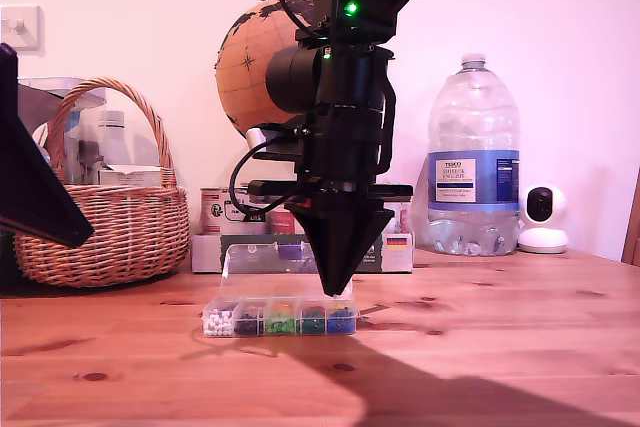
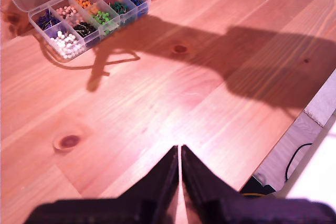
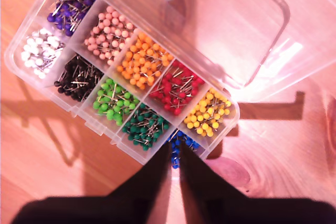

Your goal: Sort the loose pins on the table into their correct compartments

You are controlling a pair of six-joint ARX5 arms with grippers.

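Our second gripper hangs over the pin box's blue compartment, jaws near-closed, holding unclear. First gripper: pinched, empty. Pins look featherlight, slippery; grab the heads.

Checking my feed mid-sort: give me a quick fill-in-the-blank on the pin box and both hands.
My second hand hangs over the compartment of ___ pins.
The box lid is ___.
Between the orange pins and the yellow pins lie the ___ ones.
My first hand, above the table, has jaws ___.
Missing: blue; open; red; shut.
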